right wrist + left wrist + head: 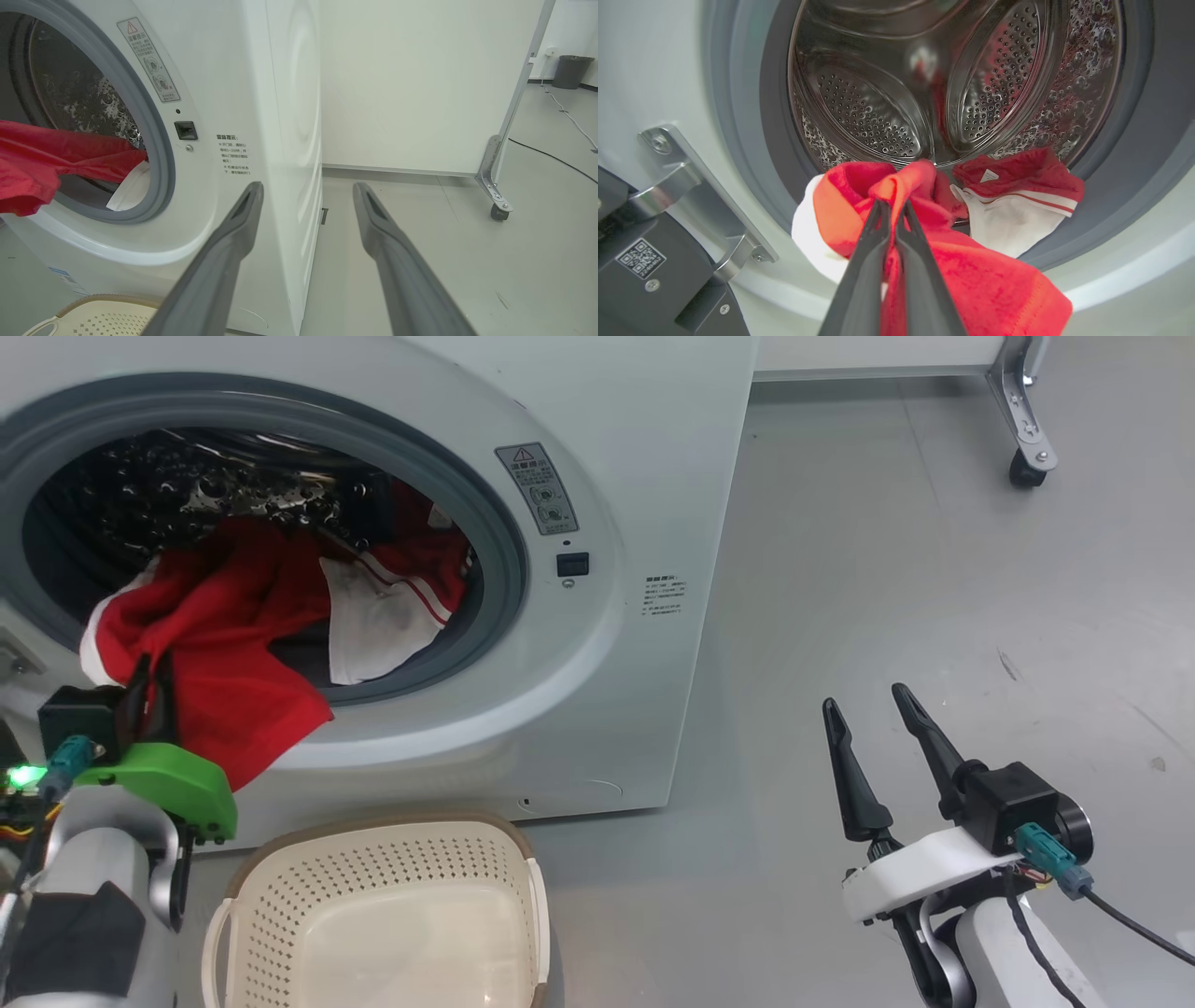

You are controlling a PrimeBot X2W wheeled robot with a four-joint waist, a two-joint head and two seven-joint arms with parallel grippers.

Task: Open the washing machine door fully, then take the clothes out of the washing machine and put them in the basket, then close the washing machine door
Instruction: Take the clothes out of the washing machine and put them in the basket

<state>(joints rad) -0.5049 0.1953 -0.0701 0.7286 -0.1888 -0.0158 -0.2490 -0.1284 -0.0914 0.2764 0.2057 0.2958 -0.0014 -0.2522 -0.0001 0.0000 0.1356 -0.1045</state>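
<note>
Beyond the basket, a fold of the clothes is pinched in the closed left gripper. The right gripper is spread wide, empty. Draped over the rim of the washing machine, the clothes are judged soft and light, best taken by bunched folds.

Even, soft light is filling the room, and the grey floor is carrying only faint shadows. Highlights are glinting off the steel drum in the left wrist view, where the red clothes are glowing oversaturated. Both wrist views are bending straight lines at their edges, and the right gripper is looking soft up close.
</note>
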